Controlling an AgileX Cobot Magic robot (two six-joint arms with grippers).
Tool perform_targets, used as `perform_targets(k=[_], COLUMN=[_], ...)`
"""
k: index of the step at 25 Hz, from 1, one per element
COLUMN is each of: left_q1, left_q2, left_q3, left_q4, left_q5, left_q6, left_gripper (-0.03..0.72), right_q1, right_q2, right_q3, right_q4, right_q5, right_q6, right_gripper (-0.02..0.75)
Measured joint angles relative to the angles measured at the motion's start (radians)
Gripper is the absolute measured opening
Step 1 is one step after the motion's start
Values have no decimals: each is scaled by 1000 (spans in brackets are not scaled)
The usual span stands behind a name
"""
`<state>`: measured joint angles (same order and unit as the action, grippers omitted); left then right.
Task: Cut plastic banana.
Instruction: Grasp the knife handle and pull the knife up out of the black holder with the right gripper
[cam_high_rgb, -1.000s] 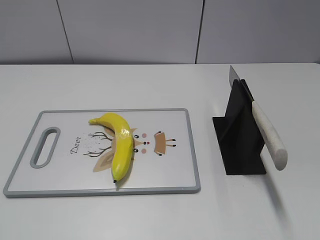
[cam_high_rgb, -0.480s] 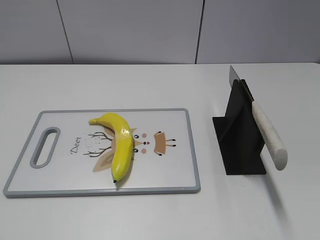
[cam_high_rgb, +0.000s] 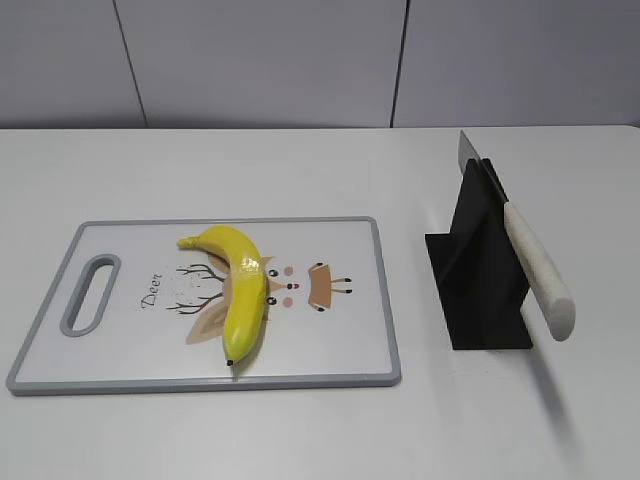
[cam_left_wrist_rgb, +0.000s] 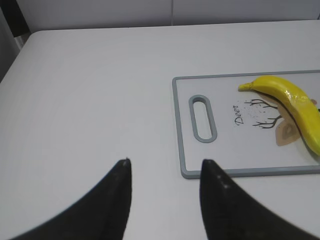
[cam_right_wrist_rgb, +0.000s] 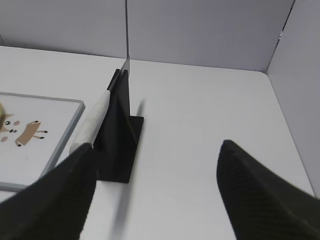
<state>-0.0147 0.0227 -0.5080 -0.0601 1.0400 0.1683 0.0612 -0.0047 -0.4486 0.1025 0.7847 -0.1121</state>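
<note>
The plastic banana (cam_high_rgb: 241, 290) is yellow and curved with a shiny seam band. It lies on a white cutting board (cam_high_rgb: 330, 340) with a grey rim and a deer drawing. It also shows at the right edge of the left wrist view (cam_left_wrist_rgb: 295, 102). A knife (cam_high_rgb: 535, 268) with a pale handle rests slanted in a black stand (cam_high_rgb: 475, 290), also seen in the right wrist view (cam_right_wrist_rgb: 92, 125). My left gripper (cam_left_wrist_rgb: 165, 162) is open and empty above bare table, left of the board's near corner. My right gripper (cam_right_wrist_rgb: 157, 147) is open and empty, to the right of the stand. Neither gripper shows in the exterior view.
The cutting board's handle slot (cam_left_wrist_rgb: 202, 117) lies at its left end. Grey wall panels (cam_high_rgb: 300, 60) stand behind the white table (cam_high_rgb: 300, 170). A side wall (cam_right_wrist_rgb: 300, 75) rises at the right of the right wrist view.
</note>
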Motion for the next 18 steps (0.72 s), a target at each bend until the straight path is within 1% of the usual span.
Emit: perform_targets(k=[3,5,12,15,17,18], left_q1=[0,0,0,0,0,0], left_q2=[0,0,0,0,0,0], left_q3=[0,0,0,0,0,0], left_q4=[0,0,0,0,0,0], left_q5=[0,0,0,0,0,0], left_q6=[0,0,0,0,0,0], left_gripper=[429,429,429,429,429,429], right_q1=[0,0,0,1,26,52], right_q2=[6,52,405,552,647,680], right_q3=[2,-25,-230,-320,-358,-370], right_q4=[0,1,2,8,7,8], right_q5=[-45,-40,75,172,212,219], right_q6=[0,0,0,6,49,82], right_gripper=[552,540,530,530,530,530])
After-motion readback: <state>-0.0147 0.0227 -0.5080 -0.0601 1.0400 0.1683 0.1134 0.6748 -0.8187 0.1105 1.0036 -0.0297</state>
